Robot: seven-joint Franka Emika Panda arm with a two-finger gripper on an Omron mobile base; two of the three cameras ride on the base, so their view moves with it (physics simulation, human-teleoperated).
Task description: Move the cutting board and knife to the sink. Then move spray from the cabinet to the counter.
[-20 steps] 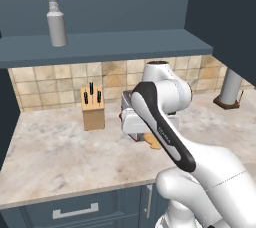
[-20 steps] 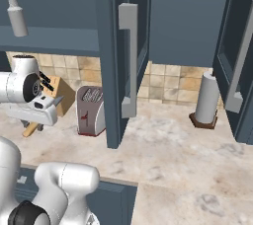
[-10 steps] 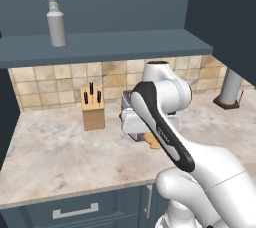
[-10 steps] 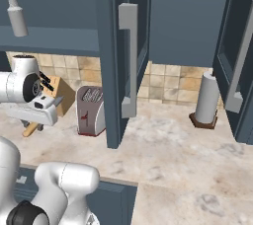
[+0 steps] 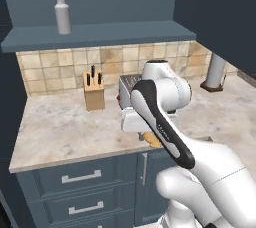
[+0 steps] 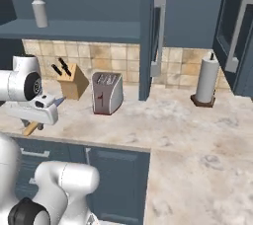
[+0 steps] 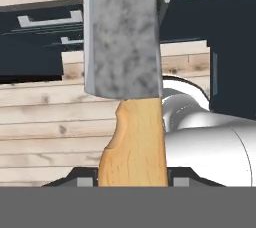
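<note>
My white arm with dark joints is bent over the light beige marbled stone counter point(image 5: 65, 127), elbow high, forearm folded back down toward the front edge, so my hand hangs low above the stone. In the left base view my own forearm covers most of my gripper point(image 5: 150, 134); just a tan tip pokes out beneath it. In the right base view the gripper point(image 6: 37, 120) shows from the side, with a grey point sticking out one end and the tan end out the other.

Up close along my jaws, they're narrowed on the orange-tan wooden handle of the grey steel knife point(image 7: 131, 102). The handle stands straight up between my dark fingertips point(image 7: 85, 181), blade running away from me, mottled grey. Beyond the blade: dark slate-blue drawers with silver bar handles point(image 7: 50, 20), and pale wooden planking behind the handle; what that wood is I cannot tell.

The base views give what the hand view doesn't: the slim grey-white spray bottle with its blue-and-white trigger point(image 5: 62, 7) stands upright on the ledge of the dark slate-blue wall cabinet point(image 5: 100, 34), well above and away from my jaws. Behind my hand, against the tan tiled backsplash, sit a tan wooden knife block with black handles point(image 6: 70, 80) and a grey toaster point(image 6: 106, 92). A tall grey cylinder on a brown base point(image 6: 205, 81) stands far off to the side.
</note>
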